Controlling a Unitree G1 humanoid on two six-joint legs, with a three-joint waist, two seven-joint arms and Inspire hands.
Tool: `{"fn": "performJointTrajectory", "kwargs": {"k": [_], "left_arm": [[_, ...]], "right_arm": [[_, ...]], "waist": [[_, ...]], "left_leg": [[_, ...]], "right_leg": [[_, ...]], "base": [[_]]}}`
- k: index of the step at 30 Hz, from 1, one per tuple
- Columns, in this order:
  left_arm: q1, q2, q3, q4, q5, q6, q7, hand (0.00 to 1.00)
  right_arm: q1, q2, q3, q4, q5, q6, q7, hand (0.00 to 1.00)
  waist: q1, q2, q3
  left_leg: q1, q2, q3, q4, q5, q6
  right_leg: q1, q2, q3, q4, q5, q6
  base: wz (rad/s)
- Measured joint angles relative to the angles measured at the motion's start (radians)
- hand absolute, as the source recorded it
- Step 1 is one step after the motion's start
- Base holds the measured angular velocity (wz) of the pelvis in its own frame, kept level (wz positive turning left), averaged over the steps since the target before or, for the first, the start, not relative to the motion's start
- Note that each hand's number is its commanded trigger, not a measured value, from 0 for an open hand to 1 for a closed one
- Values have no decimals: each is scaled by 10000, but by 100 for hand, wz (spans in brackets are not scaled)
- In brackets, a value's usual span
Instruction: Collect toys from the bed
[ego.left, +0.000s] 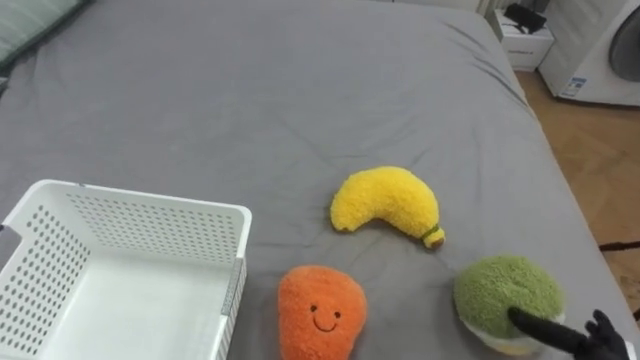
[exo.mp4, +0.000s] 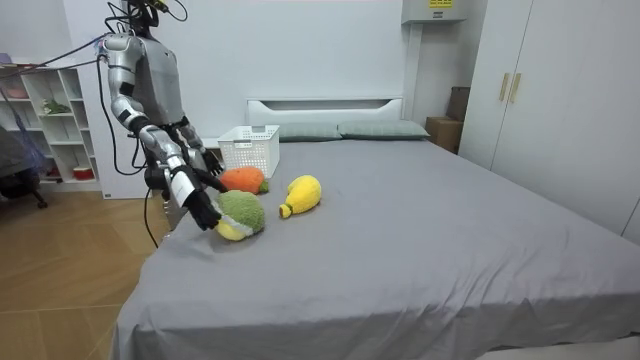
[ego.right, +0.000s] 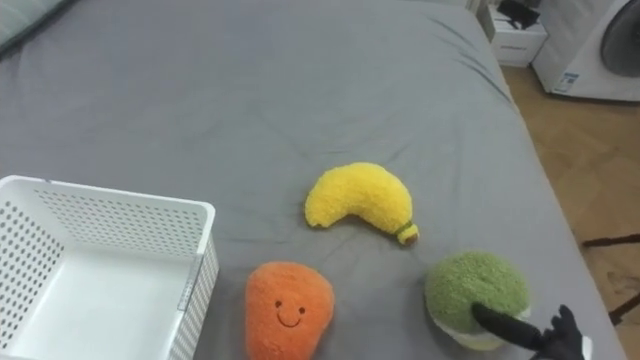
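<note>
Three plush toys lie on the grey bed (ego.left: 250, 90): a yellow banana (ego.left: 385, 202), an orange carrot with a smiling face (ego.left: 320, 310) and a green round one (ego.left: 505, 287). My right hand (ego.left: 590, 335) comes in at the lower right, open, one straight finger resting on the green toy's near side. A white perforated basket (ego.left: 150, 203) stands empty on the bed at the lower left. In the room view I stand at the bed's side; my right hand (exo.mp4: 200, 212) is at the green toy (exo.mp4: 242, 210), and my left hand (exo.mp4: 197, 150) hangs nearer the basket (exo.mp4: 250, 150).
The bed's right edge (ego.left: 570, 190) drops to a wooden floor. A white appliance (ego.left: 610, 50) and a small white cabinet (ego.left: 525, 40) stand beyond the far right corner. Pillows (exo.mp4: 340, 130) lie at the headboard, and a shelf (exo.mp4: 50, 110) is behind me.
</note>
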Motion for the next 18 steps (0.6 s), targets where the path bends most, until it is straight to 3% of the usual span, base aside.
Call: {"fn": "performJointTrajectory", "kwargs": {"k": [5, 9, 18], "left_arm": [[196, 5, -106, -119, 18, 36, 19, 0], [239, -4, -371, -346, 22, 191, 16, 0], [559, -23, -374, -726, 200, 193, 102, 0]], "right_arm": [[32, 8, 745, -977, -944, 94, 69, 0], [28, 8, 1217, -1612, -1659, 119, 203, 0], [70, 8, 1231, -1628, -2963, 114, 171, 0]], "waist": [[78, 63, -1], [209, -29, -17], [406, 34, 14]], "left_leg": [[-2, 5, 11, -8, 0, 0], [-5, 3, 11, -4, 0, 1], [-15, -16, -105, 31, 0, 1]], "right_leg": [[14, -1, -21, 29, 4, 3], [44, -12, -63, 5, 3, 4], [119, -34, -209, -13, 5, 14]], "base": [[0], [2], [5]]}}
